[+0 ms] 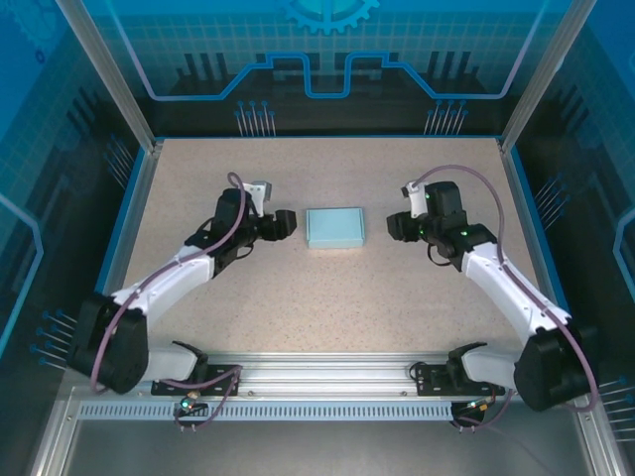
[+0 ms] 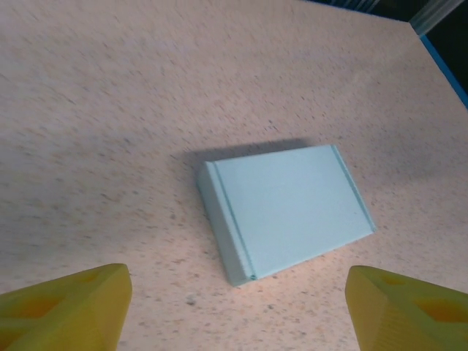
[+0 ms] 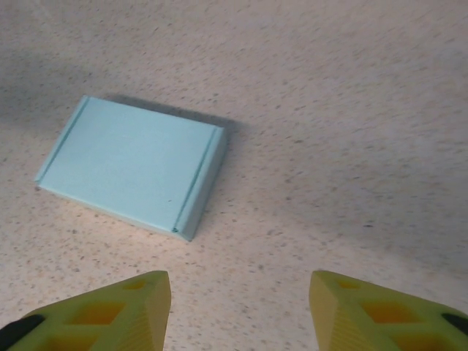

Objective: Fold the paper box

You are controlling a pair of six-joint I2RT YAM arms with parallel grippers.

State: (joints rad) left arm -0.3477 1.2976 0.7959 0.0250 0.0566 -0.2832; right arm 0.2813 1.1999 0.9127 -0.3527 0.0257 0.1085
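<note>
The paper box (image 1: pixel 334 228) is a small, shallow, pale-blue rectangular box lying flat and closed in the middle of the table. My left gripper (image 1: pixel 285 224) hovers just left of it, apart from it, jaws open and empty. In the left wrist view the paper box (image 2: pixel 285 208) lies ahead of the yellow fingertips (image 2: pixel 69 311). My right gripper (image 1: pixel 399 226) stands a little to the box's right, open with nothing between its fingers. From the right wrist the paper box (image 3: pixel 135 164) sits ahead and to the left of the fingertips (image 3: pixel 110 314).
The speckled beige table (image 1: pixel 327 307) is bordered by blue rails and aluminium posts (image 1: pixel 109 79). A metal rail (image 1: pixel 317 382) with both arm bases runs along the near edge.
</note>
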